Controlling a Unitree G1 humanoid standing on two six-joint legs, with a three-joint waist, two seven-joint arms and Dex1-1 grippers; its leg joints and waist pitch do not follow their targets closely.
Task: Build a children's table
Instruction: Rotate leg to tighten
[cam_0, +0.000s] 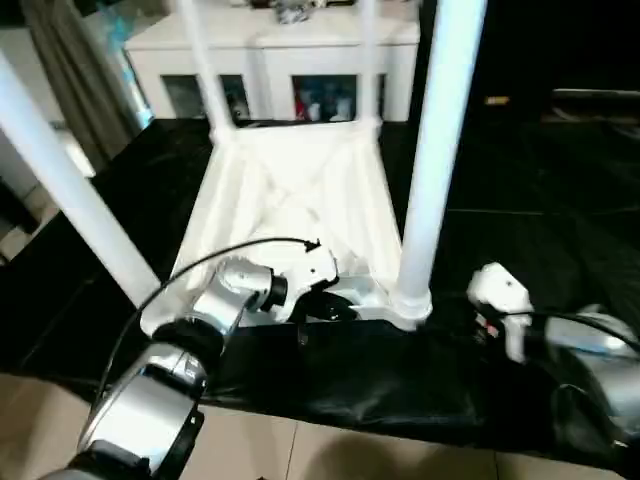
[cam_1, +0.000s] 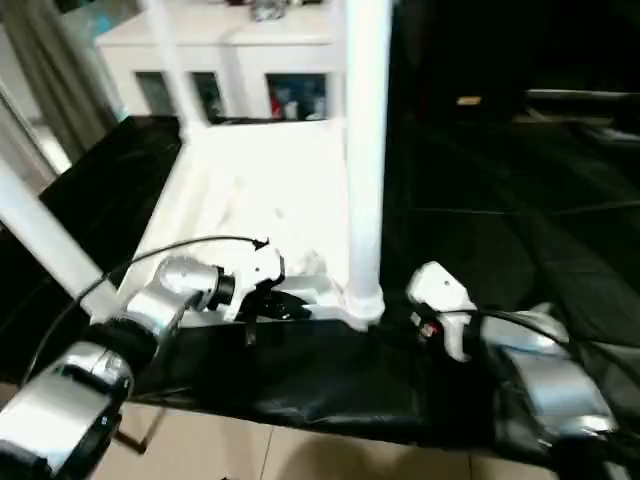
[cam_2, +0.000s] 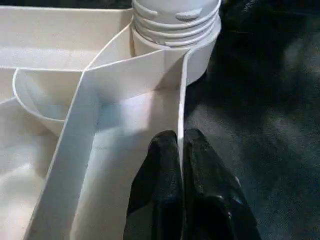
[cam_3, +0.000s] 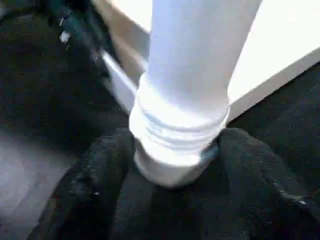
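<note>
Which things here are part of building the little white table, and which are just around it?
Part of the job:
- white ribbed table top, lying underside up
- near right leg, standing in its corner socket
- other white legs
- left gripper, shut on the top's rim
- right gripper, fingers either side of the near right leg's base

Just around:
- black-sheeted table
- white cabinet

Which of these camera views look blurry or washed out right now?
Left eye view: the table top glares white, ribs faint. Right eye view: more washed out, the near leg overexposed. Right wrist view: leg base soft, smeared. Left wrist view: sharpest, the rim crisp.
</note>
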